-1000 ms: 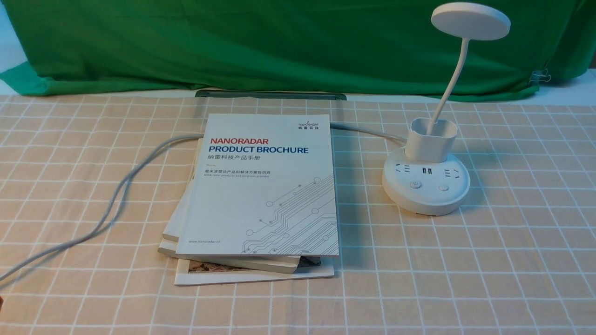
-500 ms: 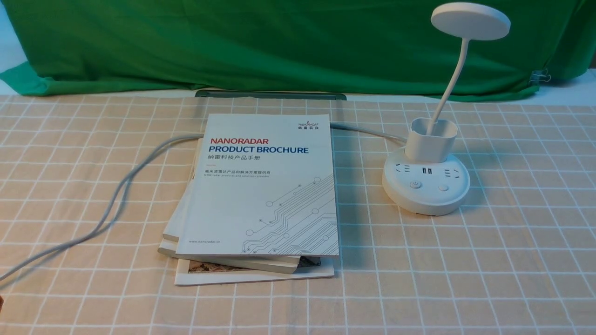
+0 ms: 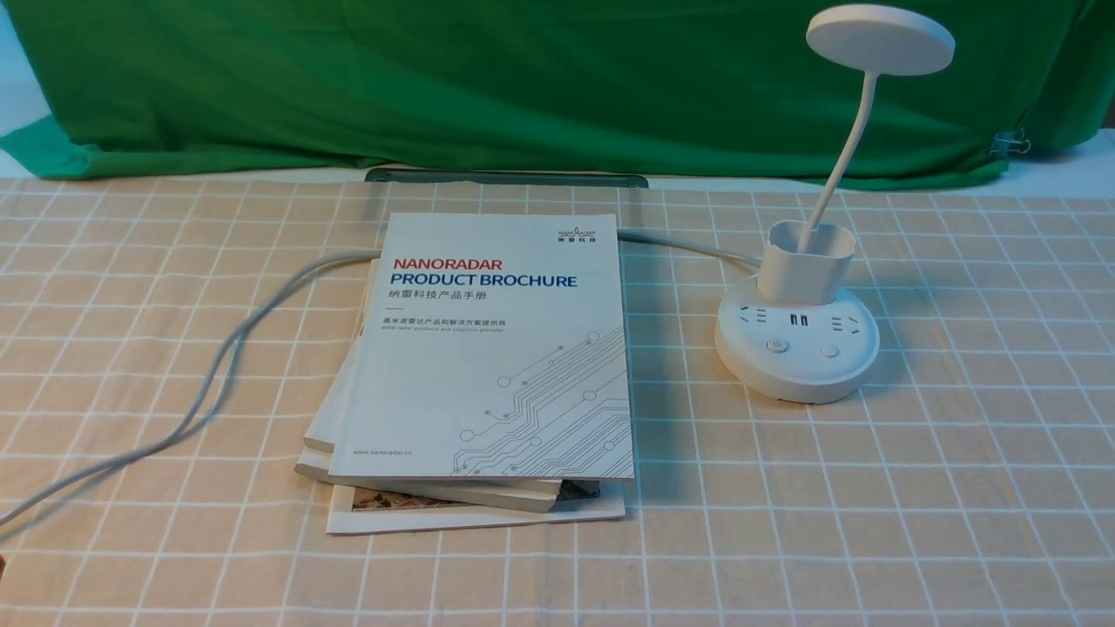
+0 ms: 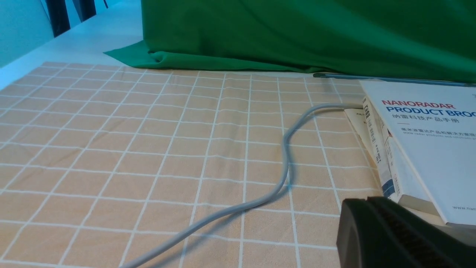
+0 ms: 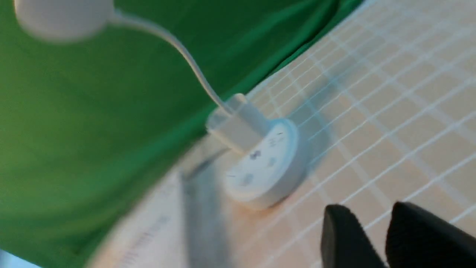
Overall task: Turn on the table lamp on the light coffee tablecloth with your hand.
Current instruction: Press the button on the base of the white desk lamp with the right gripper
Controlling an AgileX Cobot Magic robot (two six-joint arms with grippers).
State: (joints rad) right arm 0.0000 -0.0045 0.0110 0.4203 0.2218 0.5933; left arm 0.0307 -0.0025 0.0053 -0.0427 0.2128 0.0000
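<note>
The white table lamp (image 3: pixel 797 348) stands at the right on the light coffee tablecloth (image 3: pixel 958 488), its disc head (image 3: pixel 880 39) raised on a thin curved neck. Two buttons (image 3: pixel 777 346) sit on the front of its round base. No arm shows in the front view. The right wrist view is blurred. It shows the lamp (image 5: pixel 266 160) ahead of my right gripper (image 5: pixel 368 214), clear of it, with a narrow gap between the black fingers. My left gripper (image 4: pixel 366 201) is shut and empty, held back toward the near side, out of the front view.
A stack of brochures (image 3: pixel 496 348) lies in the middle, left of the lamp. The lamp's grey cord (image 3: pixel 218 383) runs under it and off to the left; it also shows in the left wrist view (image 4: pixel 286 160). A green backdrop cloth (image 3: pixel 523 78) hangs behind.
</note>
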